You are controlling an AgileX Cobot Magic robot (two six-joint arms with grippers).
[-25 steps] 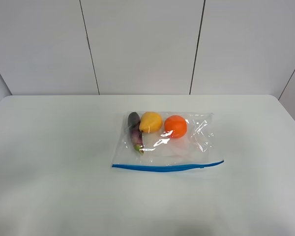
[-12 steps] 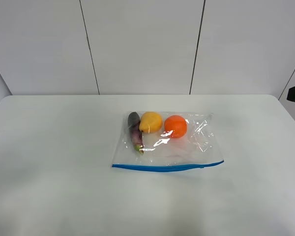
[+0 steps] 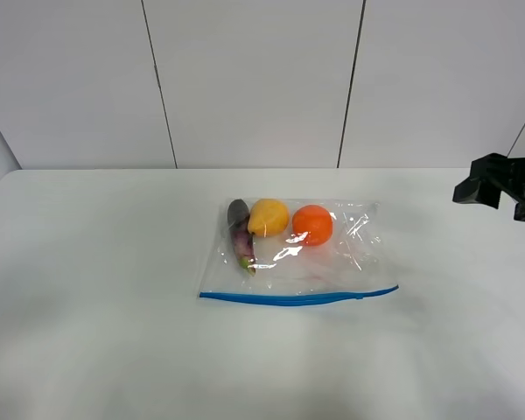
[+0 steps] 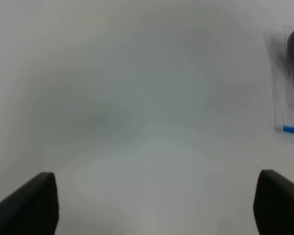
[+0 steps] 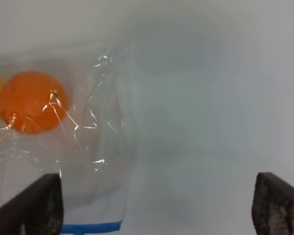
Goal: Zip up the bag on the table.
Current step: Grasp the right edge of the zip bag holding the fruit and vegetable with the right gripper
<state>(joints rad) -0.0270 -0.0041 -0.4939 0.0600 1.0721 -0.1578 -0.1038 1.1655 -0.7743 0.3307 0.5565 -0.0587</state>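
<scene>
Near the middle of the table (image 3: 87, 306) we see the bag (image 3: 332, 258) lying flat, with its blue strip (image 3: 297, 298) along the 6 o'clock edge, the side nearest to our arms. Inside, the eggplant (image 3: 240, 229), pear (image 3: 269, 216) and orange (image 3: 312, 224) sit in a row toward 12 o'clock. This leaves the strip free of bulk, and we judge that it makes the strip easier to press. We cannot tell how much of the strip is already closed. At 3 o'clock of the high view the right arm (image 3: 499, 188) hangs near the table's edge, well apart from the bag. The right gripper (image 5: 157, 205) has its jaws wide apart and holds nothing; its camera looks at the bag's 3 o'clock end. The left gripper (image 4: 154, 205) is also spread wide and empty, over bare table. We think one gripper should pin a corner while the other runs along the strip.
</scene>
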